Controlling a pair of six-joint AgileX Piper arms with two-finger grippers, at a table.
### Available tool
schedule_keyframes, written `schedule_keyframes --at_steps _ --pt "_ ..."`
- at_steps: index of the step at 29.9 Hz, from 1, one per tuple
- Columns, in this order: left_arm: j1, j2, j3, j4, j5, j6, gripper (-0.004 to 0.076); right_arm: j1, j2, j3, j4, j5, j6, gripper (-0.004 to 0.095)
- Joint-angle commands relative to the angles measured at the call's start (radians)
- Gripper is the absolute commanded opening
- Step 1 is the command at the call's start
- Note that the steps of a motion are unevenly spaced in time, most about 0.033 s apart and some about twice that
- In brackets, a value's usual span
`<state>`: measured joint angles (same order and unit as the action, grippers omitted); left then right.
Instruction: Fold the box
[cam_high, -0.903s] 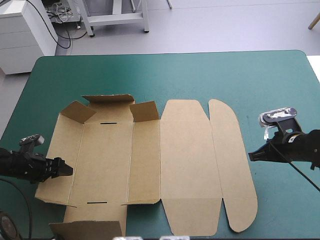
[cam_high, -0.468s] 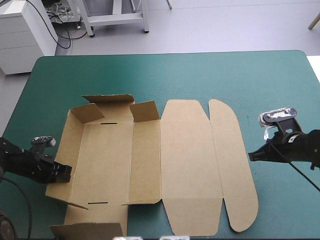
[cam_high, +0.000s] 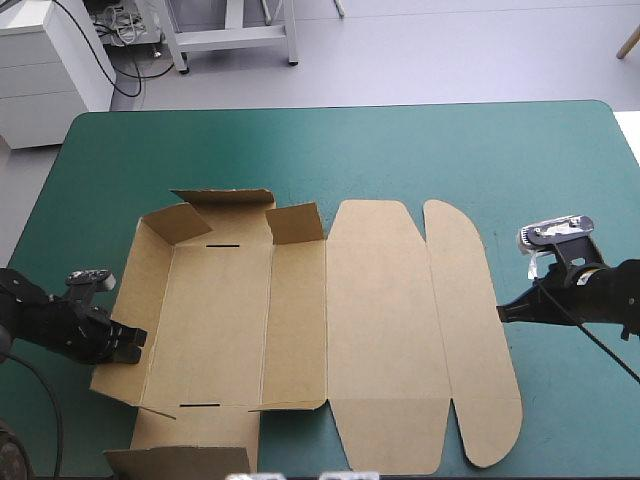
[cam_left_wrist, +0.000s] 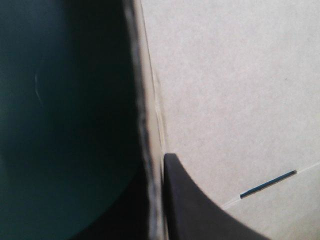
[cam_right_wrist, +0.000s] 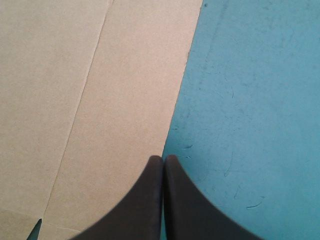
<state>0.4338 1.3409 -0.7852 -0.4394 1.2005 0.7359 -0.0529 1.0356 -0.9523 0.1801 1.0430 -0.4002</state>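
The box (cam_high: 385, 320) lies across the middle and lower part of the high view, from left of centre over to the right. The fold is judged to be at an early stage, as most of the brown sheet lies flat. The left wall (cam_high: 125, 310) is tilted up off the cover, and two corner flaps (cam_high: 180, 222) at the far end stand raised, with the far end flap (cam_high: 222, 197) partly lifted behind them. Nothing is seen tucked: the far slot (cam_high: 222, 245) and the near slot (cam_high: 198, 405) in the floor are both uncovered. The near end flap (cam_high: 200, 430) at the bottom of the frame is left to be dealt with, as are the broad lid panel (cam_high: 385, 250) and the rounded flap (cam_high: 470, 320) at the right.

The left wall is pinched by the left gripper (cam_high: 135, 338), low on the left of the frame. In the left wrist view the board's edge is seen passing between the fingers, which are all but closed on it, one black finger lying against the inner face. The right gripper (cam_high: 503, 311), at the right of the frame, is closed to a point and nothing is held. Its tip is set at the outer edge of the rounded flap; whether the board is touched cannot be told.

On the bench, a wide band of bare teal-green cover (cam_high: 400, 150) is left beyond the box in the upper part of the frame. That is the freest room for moving. A narrower strip is left at the right, past the rounded flap, and a thin one at the left behind the raised wall. The box's near end runs to the bottom of the frame, so no spare room is seen there.
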Motion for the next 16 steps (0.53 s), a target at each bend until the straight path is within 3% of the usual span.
schedule_keyframes --at_steps 1,9,16 --pt "-0.009 -0.026 -0.043 -0.019 0.067 -0.02 -0.0008 -0.003 -0.016 -0.024 0.011 -0.033 -0.001 -0.0021" --pt "-0.075 -0.026 -0.202 -0.002 0.025 -0.023 -0.0008 -0.003 -0.016 -0.024 0.026 -0.033 -0.001 -0.0021" --pt "-0.308 -0.024 -0.383 0.134 -0.13 -0.023 -0.0008 -0.003 -0.016 -0.024 0.049 -0.035 -0.001 -0.0021"
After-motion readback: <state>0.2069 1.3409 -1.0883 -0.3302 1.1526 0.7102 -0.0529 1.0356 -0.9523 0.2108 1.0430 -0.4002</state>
